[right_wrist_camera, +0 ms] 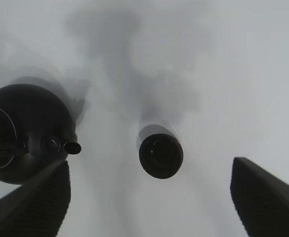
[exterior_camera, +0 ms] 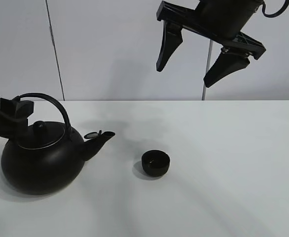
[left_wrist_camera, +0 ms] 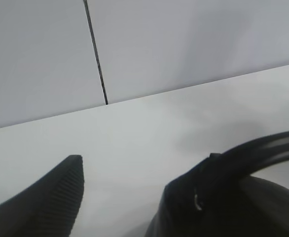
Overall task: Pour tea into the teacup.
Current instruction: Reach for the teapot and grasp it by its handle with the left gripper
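**Left Gripper Lining Up on Teapot Handle, Teacup Waiting Mid-Table**

The black teapot (exterior_camera: pixel 41 163) is sitting at the lower left of the high view on the white tabletop (exterior_camera: pixel 243 148). Its spout (exterior_camera: pixel 101 139) is pointing toward the teacup (exterior_camera: pixel 155 163), which is standing upright just below the middle of the frame, clearly apart from the pot. The left gripper (exterior_camera: pixel 14 114) is hovering at the left edge, close against the rear end of the arched handle (exterior_camera: pixel 53 102). Its wrist camera is showing the jaws apart, with bare tabletop between them and the handle running alongside one finger, not clamped. The right gripper (exterior_camera: pixel 184 74) is hanging at the upper right, jaws spread wide and holding nothing, well above the cup.

The pot is looking rigid and heavy, more so if filled, and its load would be pulling hard on a thin, smooth bar that may slip or pivot in the grip. A firm hold near the crown of the arch would likely be keeping it balanced until the tilt. The cup appears small and light, so a nudge from the spout could be sending it sliding or tipping.
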You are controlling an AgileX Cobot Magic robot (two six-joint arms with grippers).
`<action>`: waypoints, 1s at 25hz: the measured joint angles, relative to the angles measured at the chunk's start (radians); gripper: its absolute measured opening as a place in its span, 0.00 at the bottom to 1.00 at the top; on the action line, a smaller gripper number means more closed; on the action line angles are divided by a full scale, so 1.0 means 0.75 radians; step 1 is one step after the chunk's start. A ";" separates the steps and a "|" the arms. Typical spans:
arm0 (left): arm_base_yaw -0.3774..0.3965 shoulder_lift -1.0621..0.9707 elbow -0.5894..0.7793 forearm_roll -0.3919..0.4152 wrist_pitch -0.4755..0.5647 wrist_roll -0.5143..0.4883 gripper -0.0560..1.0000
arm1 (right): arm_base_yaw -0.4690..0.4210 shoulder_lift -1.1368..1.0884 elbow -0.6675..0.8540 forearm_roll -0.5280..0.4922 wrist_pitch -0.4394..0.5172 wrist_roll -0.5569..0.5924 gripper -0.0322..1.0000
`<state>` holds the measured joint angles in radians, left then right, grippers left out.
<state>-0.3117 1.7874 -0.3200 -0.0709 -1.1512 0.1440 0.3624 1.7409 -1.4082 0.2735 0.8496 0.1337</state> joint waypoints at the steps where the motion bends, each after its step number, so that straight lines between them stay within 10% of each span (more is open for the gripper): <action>1: 0.000 0.003 0.000 0.003 0.000 0.000 0.53 | 0.000 0.000 0.000 0.000 0.000 0.000 0.62; 25: 0.000 0.003 -0.004 0.041 0.043 -0.040 0.53 | 0.000 0.000 0.000 0.004 0.021 0.000 0.62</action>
<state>-0.3117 1.7896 -0.3232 -0.0401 -1.1190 0.1137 0.3624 1.7409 -1.4082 0.2768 0.8651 0.1337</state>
